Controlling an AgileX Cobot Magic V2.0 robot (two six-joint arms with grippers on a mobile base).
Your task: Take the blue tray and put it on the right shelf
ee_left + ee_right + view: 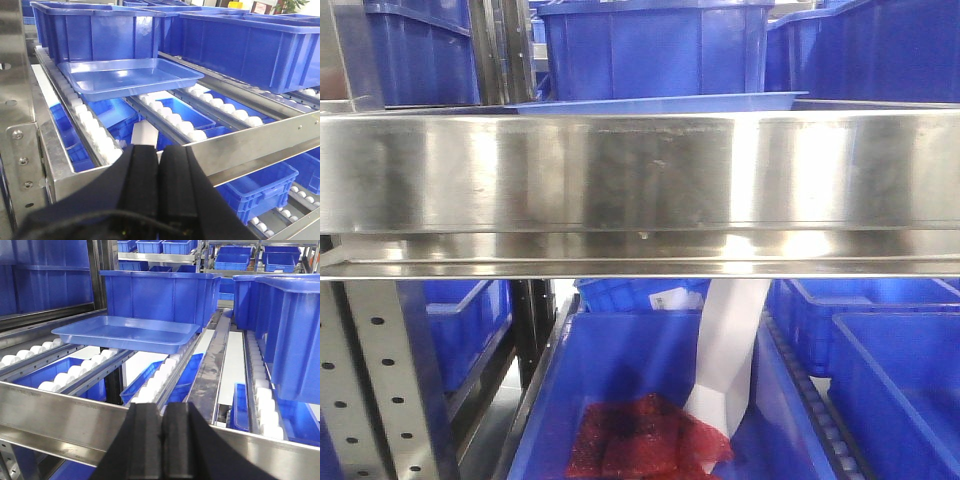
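Note:
The blue tray (127, 77) lies flat on the white rollers of the steel shelf (150, 162), just in front of a deep blue bin. It shows again in the right wrist view, blue tray (125, 332), and as a thin rim, blue tray (660, 103), above the shelf's broad front rail (640, 185). My left gripper (157, 147) is shut and empty, held near the front rail well short of the tray. Over the front rail (60, 417) my right gripper (161, 406) is shut too, with nothing in it.
Deep blue bins (95, 27) (160, 295) stand behind the tray, with more bins (250, 42) (290, 325) to the right. Roller lanes (165, 377) run toward me. Below the shelf are further bins, one holding a red mesh bag (645, 440) and a white sheet (730, 350).

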